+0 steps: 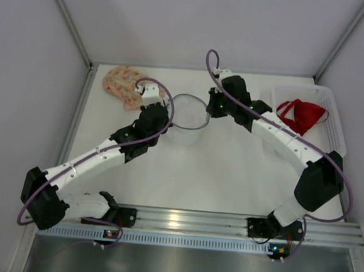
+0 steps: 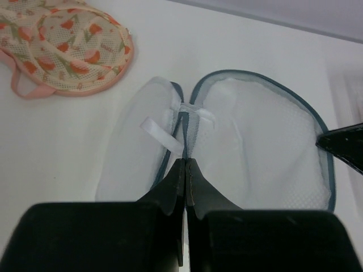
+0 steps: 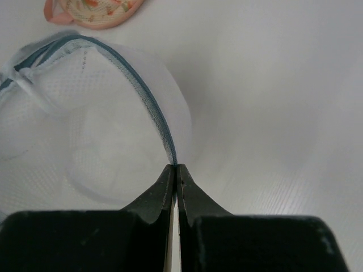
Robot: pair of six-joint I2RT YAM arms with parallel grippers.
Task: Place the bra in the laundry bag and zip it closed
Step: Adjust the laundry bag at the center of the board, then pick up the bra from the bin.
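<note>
White mesh laundry bag [image 1: 185, 135] stands open at the centre of the desk [image 1: 229, 171]. The left gripper [image 2: 184, 163] is closed on its grey-blue zipper rim beside a white loop. The right gripper [image 3: 174, 168] is closed on the opposite rim. The red bra [image 1: 303, 114] lies in a white basket [image 1: 335, 132] at the right, well apart from the bag. A floral mesh item [image 1: 124, 84] lies at the far left.

We find the laundry bag [image 1: 188, 119] at upper centre of the top view flanked by the left arm [image 1: 98, 154] and right arm [image 1: 282, 139], so its sides are blocked. Bare table [image 1: 229, 177] opens below it between the arms. A floral mesh piece [image 1: 126, 84] occupies the upper left, a white basket [image 1: 337, 132] with the red bra [image 1: 302, 114] the upper right
</note>
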